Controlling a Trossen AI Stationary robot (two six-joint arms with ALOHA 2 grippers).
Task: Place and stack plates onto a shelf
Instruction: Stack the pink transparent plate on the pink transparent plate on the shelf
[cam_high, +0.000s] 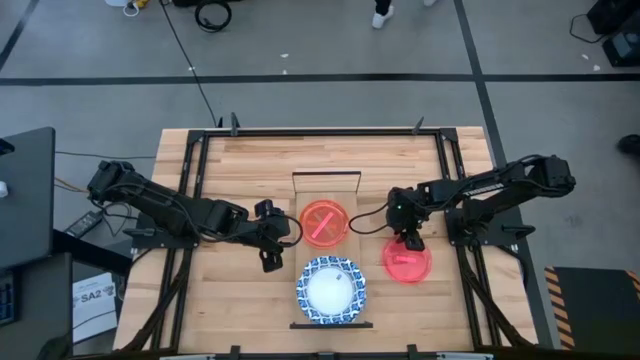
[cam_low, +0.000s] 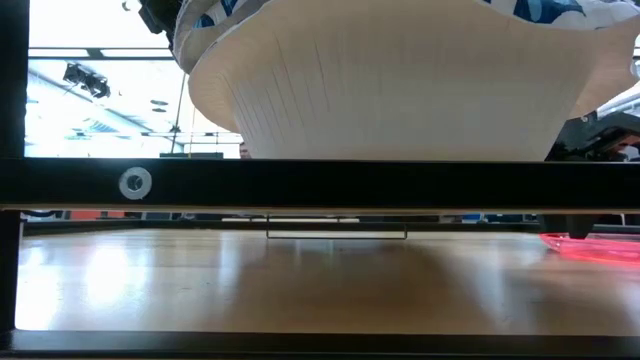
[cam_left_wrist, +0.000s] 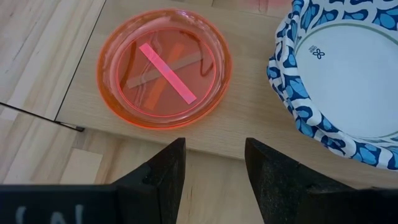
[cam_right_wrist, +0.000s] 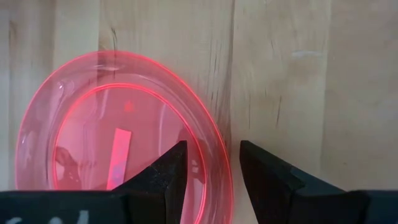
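The shelf (cam_high: 326, 185) is a narrow light-wood board running from near to far at the table's middle. On it lie an orange plate (cam_high: 324, 223) (cam_left_wrist: 163, 68) and, nearer, a white plate with a blue patterned rim (cam_high: 331, 290) (cam_left_wrist: 348, 74). A red-pink plate (cam_high: 407, 263) (cam_right_wrist: 118, 143) lies flat on the table to the right of the shelf. My left gripper (cam_high: 272, 248) (cam_left_wrist: 214, 165) is open, just left of the shelf, facing the gap between the two plates. My right gripper (cam_high: 408, 240) (cam_right_wrist: 214, 171) is open over the red-pink plate's far rim. My right gripper comes from above at the red-pink plate's far rim (cam_right_wrist: 219, 155), one finger (cam_right_wrist: 168, 177) over the plate's inside and the other outside it. Whether either finger touches the rim, I cannot tell. The plate lies flat on the table.
Black metal rails close the shelf's far end (cam_high: 326, 173) and near end (cam_high: 331, 325); in the low view the near rail (cam_low: 320, 185) crosses under the blue-rimmed plate (cam_low: 400, 80). A black frame (cam_high: 190, 150) borders the tabletop. Bare wood lies far of the shelf.
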